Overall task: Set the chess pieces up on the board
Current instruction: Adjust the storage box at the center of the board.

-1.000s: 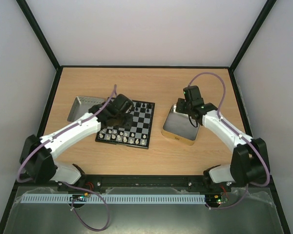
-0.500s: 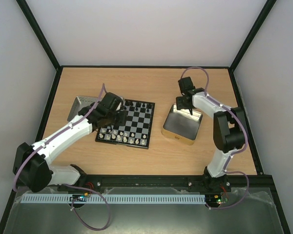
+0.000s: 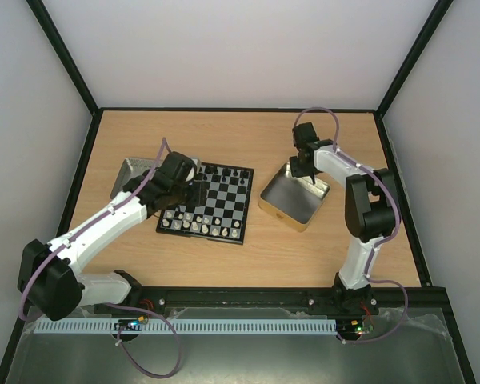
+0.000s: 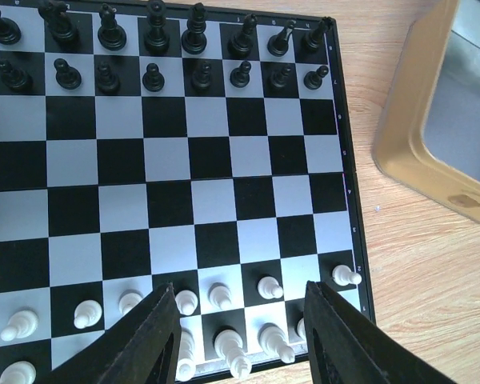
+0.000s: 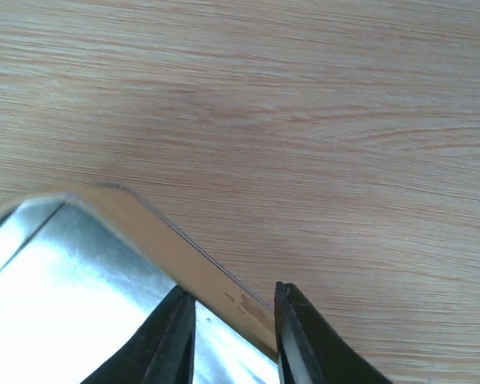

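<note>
Hovering over board [image 4: 192, 168], centre-left of top frame, left end effector [image 4: 238, 312] open, empty, above white chess pieces [image 4: 224, 296] in bottom rows. Right end effector [image 5: 233, 292] straddles gold tin [image 5: 144, 216] rim right of board; grip cannot tell.

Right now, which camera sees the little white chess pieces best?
The left wrist view: the white chess pieces show close up in two rows on the board. The top view shows them as tiny specks. The right wrist view shows only tin and table.

Bright, even light with soft shadows; the tin [image 5: 56, 280] glares white inside.
</note>
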`<action>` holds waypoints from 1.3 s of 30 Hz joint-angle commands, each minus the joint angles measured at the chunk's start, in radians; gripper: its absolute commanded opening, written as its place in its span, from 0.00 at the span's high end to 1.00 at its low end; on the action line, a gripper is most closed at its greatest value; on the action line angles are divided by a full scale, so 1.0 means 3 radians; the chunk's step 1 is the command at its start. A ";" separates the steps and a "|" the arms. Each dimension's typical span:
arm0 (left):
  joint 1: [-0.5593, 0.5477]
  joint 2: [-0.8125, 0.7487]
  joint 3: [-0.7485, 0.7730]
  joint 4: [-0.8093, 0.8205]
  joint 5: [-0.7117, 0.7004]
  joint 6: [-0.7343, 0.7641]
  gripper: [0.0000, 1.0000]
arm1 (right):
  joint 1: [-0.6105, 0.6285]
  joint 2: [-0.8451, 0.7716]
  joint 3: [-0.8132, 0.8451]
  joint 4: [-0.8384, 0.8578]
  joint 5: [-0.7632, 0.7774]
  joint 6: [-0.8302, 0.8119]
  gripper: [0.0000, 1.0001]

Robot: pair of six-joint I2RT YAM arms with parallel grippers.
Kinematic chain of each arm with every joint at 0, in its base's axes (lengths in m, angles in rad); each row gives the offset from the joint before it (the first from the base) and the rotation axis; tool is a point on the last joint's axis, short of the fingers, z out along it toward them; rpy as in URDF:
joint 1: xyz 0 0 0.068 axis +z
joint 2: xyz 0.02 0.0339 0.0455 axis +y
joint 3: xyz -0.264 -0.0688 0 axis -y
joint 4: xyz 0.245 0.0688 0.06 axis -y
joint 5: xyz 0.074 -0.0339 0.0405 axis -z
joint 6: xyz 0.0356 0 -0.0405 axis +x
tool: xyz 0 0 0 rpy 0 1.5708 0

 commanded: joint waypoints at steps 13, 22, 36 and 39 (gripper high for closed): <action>0.0014 -0.0072 -0.0052 0.0049 0.0062 0.0045 0.55 | -0.0054 -0.0729 -0.0828 -0.0199 0.0642 0.0983 0.93; 0.0017 -0.0052 -0.0057 0.0088 0.0098 0.0030 0.55 | -0.0053 -0.1405 -0.1569 -0.0010 0.0489 0.2084 0.98; 0.0021 -0.0021 -0.0023 0.0097 0.0097 0.0031 0.55 | -0.0050 -0.1633 -0.1108 0.0106 0.0484 0.1294 0.35; 0.0018 0.0000 -0.0012 0.0102 0.0104 0.0034 0.55 | -0.0051 -0.1366 -0.0923 0.0204 0.0142 0.0966 0.31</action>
